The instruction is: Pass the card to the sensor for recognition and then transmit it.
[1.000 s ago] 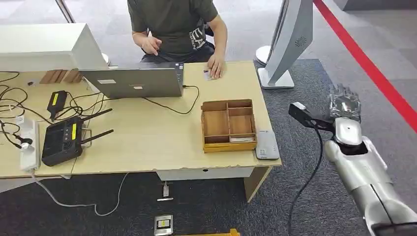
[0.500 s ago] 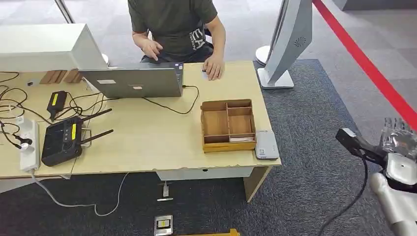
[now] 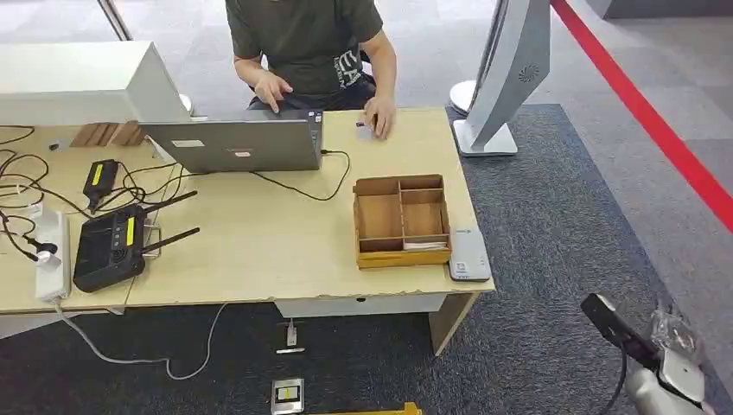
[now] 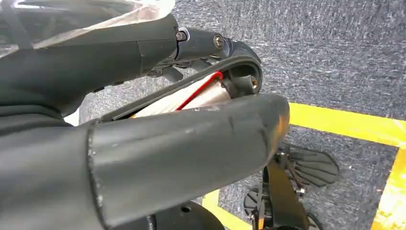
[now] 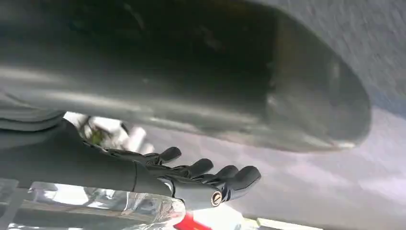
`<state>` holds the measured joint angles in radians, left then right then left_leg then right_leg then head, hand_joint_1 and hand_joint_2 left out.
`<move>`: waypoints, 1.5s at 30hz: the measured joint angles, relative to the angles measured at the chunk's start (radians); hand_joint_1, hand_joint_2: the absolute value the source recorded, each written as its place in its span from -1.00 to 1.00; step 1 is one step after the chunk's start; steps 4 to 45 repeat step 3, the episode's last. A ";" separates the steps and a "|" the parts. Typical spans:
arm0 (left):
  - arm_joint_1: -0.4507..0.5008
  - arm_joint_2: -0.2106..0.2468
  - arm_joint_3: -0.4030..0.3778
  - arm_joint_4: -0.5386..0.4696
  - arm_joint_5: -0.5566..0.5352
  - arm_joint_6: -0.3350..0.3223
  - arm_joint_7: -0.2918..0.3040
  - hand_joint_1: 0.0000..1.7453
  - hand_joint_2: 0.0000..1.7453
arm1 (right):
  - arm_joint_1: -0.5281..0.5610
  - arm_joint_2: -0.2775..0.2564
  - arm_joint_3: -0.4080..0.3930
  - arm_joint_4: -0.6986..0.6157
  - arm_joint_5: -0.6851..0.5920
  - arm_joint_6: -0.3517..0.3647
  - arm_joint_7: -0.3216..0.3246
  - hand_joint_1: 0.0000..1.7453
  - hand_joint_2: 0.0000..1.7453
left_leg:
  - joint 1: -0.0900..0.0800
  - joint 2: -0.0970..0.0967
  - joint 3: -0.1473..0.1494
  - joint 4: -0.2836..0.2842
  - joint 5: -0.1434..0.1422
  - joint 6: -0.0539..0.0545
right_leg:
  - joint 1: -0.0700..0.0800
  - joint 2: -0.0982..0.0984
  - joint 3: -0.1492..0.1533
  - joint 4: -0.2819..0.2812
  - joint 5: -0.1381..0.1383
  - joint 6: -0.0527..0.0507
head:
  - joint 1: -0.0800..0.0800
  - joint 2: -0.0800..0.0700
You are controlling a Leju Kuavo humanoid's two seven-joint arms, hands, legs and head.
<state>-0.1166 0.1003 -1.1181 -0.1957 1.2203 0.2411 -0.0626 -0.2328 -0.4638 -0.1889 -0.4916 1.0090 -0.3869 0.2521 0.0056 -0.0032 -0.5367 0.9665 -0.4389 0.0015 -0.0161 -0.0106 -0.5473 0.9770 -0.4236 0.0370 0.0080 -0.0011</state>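
Observation:
A white card [image 3: 425,245] lies in the near right compartment of the wooden divided box [image 3: 401,220] on the table. The flat grey sensor [image 3: 469,256] sits beside the box at the table's near right corner. My right hand [image 3: 672,339], wrapped in clear plastic, hangs low over the carpet, well right of and below the table. In the right wrist view its fingers [image 5: 210,176] stretch out loosely and hold nothing. In the left wrist view my left hand [image 4: 158,100] hangs over the floor with its thumb [image 4: 191,143] and fingers [image 4: 119,52] apart and nothing between them.
A person [image 3: 307,43] sits behind the table, one hand at the laptop [image 3: 233,143], the other on a small object [image 3: 365,130]. A black router [image 3: 108,246], cables and a power strip [image 3: 50,255] fill the table's left side. A white stand [image 3: 501,78] rises at the right.
My right arm has dropped from beside the table's right edge down to the picture's lower right corner. The person's hands have shifted slightly.

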 joint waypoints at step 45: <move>0.000 -0.001 0.003 0.000 0.000 0.002 -0.008 -1.00 -1.00 | 0.034 0.026 -0.019 0.055 -0.024 -0.023 -0.019 -1.00 -1.00 | 0.000 0.000 0.000 0.000 0.000 0.000 | 0.000 0.000 -0.002 0.000 0.000 0.000 | -0.001 0.000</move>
